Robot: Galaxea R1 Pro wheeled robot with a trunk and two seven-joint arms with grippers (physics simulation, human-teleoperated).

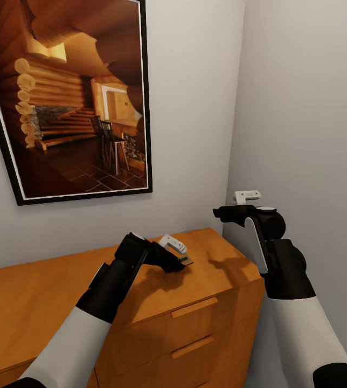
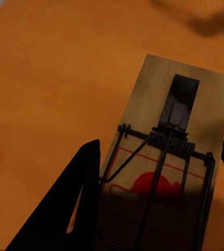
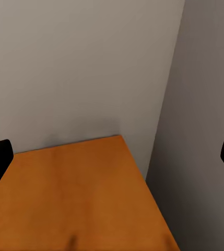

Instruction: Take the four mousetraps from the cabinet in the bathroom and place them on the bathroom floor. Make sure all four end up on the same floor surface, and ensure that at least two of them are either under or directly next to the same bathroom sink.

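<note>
The left gripper (image 1: 183,262), jaws clamped on a mousetrap (image 2: 169,157), hangs over the orange dresser (image 1: 44,302) near its right edge, while the right gripper (image 1: 220,213), jaws apart, hovers near that edge.

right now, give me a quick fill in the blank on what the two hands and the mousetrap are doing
The left hand is shut on a ____.
The mousetrap is over the orange ____ top.
The right hand holds ____.

Missing words: mousetrap; dresser; nothing
</note>
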